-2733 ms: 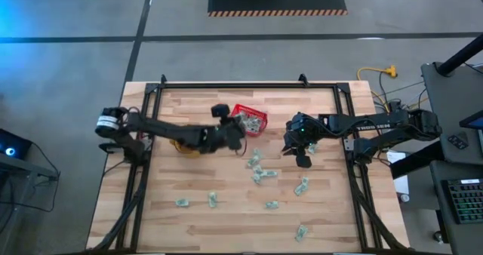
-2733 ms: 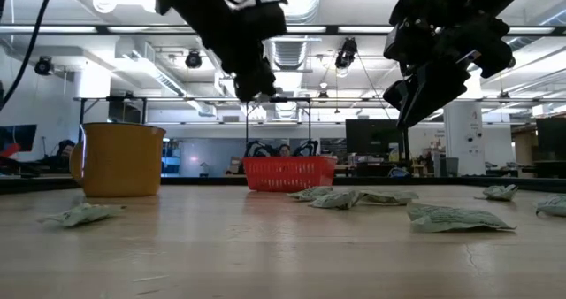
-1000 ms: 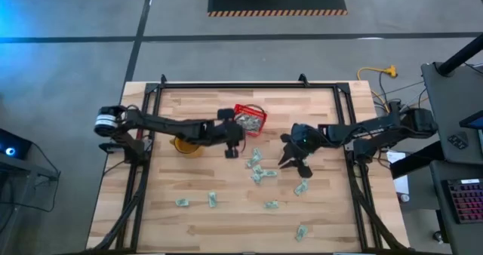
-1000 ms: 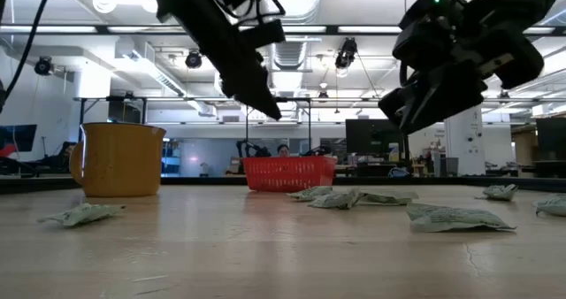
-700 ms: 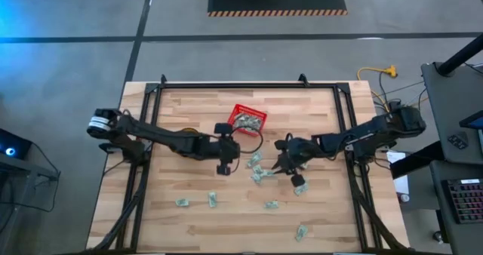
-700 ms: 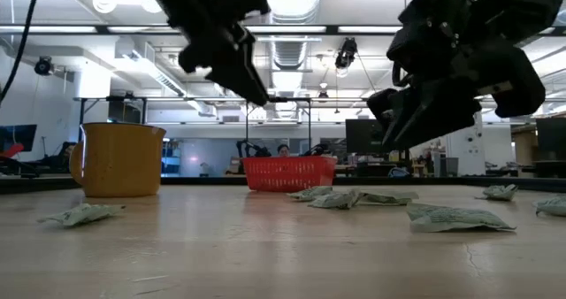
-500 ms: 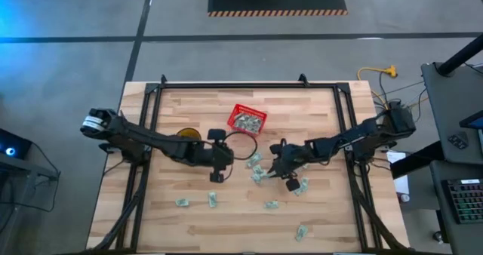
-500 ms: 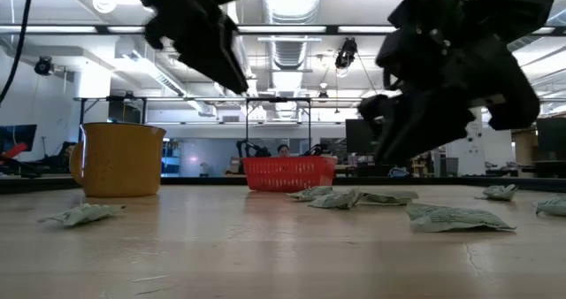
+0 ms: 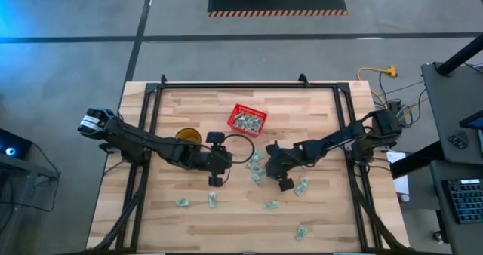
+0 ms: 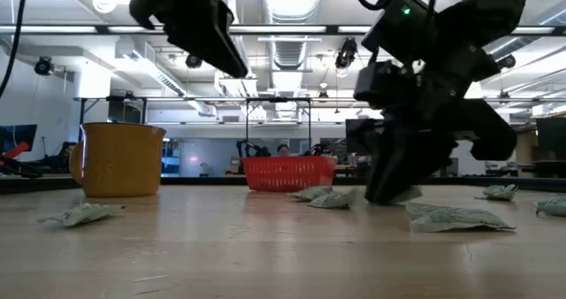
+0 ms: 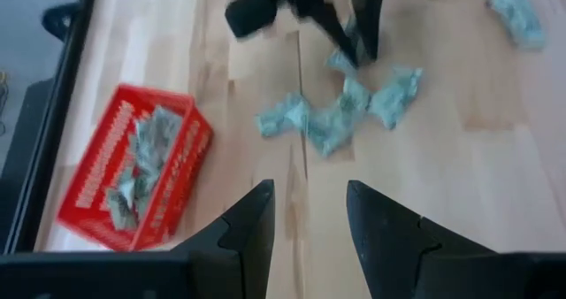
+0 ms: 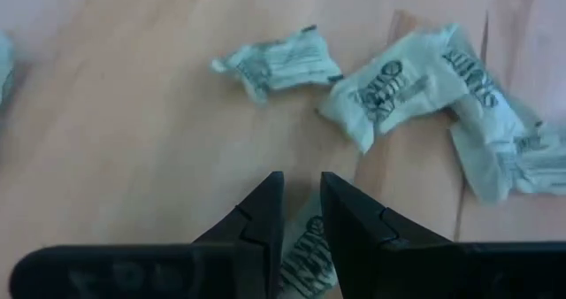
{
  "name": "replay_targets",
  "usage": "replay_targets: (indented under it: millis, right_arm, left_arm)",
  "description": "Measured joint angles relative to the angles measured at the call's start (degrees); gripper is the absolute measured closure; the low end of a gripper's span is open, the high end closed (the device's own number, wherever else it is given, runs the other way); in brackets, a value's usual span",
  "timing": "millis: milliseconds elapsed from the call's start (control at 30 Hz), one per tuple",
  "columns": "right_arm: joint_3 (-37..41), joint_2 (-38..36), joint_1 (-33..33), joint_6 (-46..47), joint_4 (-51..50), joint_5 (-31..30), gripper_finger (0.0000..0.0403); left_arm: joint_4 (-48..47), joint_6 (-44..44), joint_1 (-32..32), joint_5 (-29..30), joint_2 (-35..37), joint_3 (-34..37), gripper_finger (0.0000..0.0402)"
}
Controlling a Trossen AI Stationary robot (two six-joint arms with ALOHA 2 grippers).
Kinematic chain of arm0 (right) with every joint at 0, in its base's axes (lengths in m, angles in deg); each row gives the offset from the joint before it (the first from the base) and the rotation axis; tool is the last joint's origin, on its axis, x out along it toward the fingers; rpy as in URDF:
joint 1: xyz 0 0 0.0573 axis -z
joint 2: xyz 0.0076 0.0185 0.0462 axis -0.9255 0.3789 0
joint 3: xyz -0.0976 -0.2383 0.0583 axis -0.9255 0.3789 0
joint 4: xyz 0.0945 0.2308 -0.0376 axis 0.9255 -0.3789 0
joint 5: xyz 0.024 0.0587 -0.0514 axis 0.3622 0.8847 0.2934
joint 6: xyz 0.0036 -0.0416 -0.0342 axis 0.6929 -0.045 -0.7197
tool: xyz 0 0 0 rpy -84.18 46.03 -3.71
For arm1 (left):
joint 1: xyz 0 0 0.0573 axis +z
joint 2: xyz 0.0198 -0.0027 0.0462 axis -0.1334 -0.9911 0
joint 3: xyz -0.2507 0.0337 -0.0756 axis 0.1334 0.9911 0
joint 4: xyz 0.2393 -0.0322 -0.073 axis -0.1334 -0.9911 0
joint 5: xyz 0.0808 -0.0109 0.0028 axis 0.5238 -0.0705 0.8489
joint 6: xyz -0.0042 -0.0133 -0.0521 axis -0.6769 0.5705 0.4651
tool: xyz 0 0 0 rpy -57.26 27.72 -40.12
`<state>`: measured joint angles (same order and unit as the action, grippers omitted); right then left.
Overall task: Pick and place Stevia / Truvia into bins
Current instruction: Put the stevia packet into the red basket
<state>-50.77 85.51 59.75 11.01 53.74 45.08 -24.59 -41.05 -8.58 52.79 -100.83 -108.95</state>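
The red basket (image 9: 247, 120) (image 11: 133, 180) stands far of centre with several Stevia sachets in it. A cluster of pale green sachets (image 9: 256, 164) (image 11: 340, 118) lies flat at mid-table. My right gripper (image 9: 264, 164) (image 10: 389, 193) is down at this cluster, narrowly open, and one sachet (image 12: 305, 246) shows under the gap between its fingers (image 12: 265, 210). My left gripper (image 9: 223, 163) (image 11: 305, 219) hangs open and empty above the table, left of the cluster and near of the basket. My right gripper comes at the cluster slanting down from the table's right. Its fingertips reach table height beside a sachet (image 12: 305, 246). I cannot tell whether they touch it. The sachet lies flat on the wood.
A yellow mug (image 9: 187, 136) (image 10: 118, 160) stands left of the basket, close to my left arm. Loose sachets lie nearer the front edge (image 9: 213, 200) (image 9: 272, 205) (image 9: 302, 231) and right of the cluster (image 9: 303, 185). Black rails (image 9: 143, 172) frame the table's sides.
My right gripper has gone toward the table's left edge and down onto the sachet cluster, tipping steeper. My left gripper has drawn away from the basket toward the near and left edges, staying high. Its gap has widened; my right gripper's gap has not changed.
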Motion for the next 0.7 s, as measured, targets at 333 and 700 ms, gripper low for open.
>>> replay_targets:
  millis: [333, 700]
  right_arm:
    - [-0.5, -0.8, 0.0, 0.7, -1.3, -1.0, 0.0335]
    - [-0.3, -3.3, -0.7, 2.0, -4.7, -3.2, 0.0335]
  left_arm:
    - [-0.1, 0.0, 0.0, 0.0, 0.0, 0.0, 0.0275]
    - [-0.1, 0.0, 0.0, -0.1, 0.0, 0.2, 0.0275]
